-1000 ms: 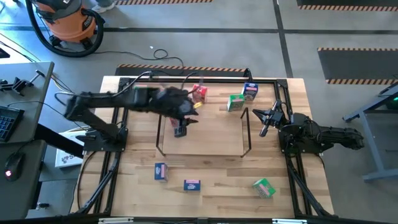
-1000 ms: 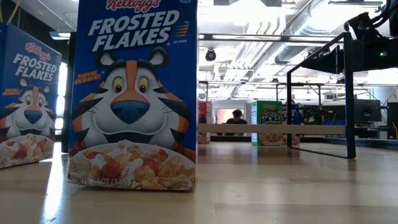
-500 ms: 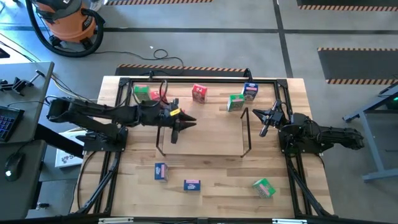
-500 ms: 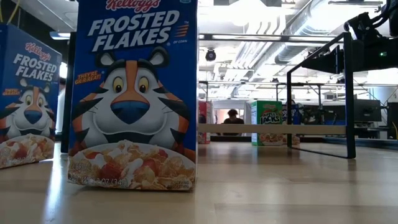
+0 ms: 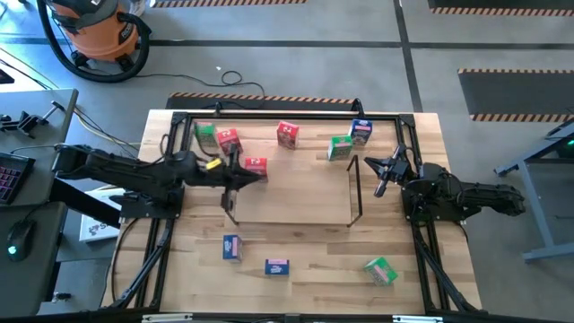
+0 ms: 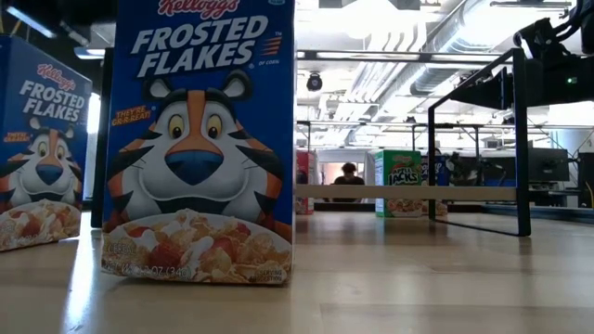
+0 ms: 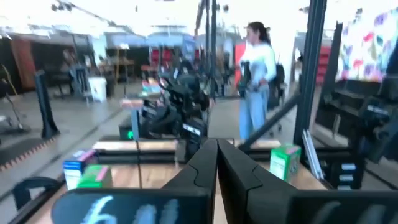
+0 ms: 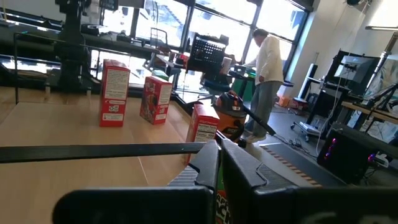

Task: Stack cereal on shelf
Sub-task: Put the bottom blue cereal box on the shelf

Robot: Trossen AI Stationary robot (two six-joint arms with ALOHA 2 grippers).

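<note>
Several tiny cereal boxes stand on the table. At the far side are a green box, three red boxes, a green box and a blue box. Near the front are two blue boxes and a green box. The black wire shelf stands mid-table. My left gripper is at the shelf's left end beside one red box; its fingers are shut and empty. My right gripper waits shut at the shelf's right end.
The black rail frame borders the tabletop. In the low view two blue boxes stand close to the camera and the shelf's post is at the right. People stand in the room beyond.
My left arm has drawn back toward the table's left edge, from over the shelf's far left part to its left end. A red box now shows standing at the shelf's far left corner, where the arm was.
</note>
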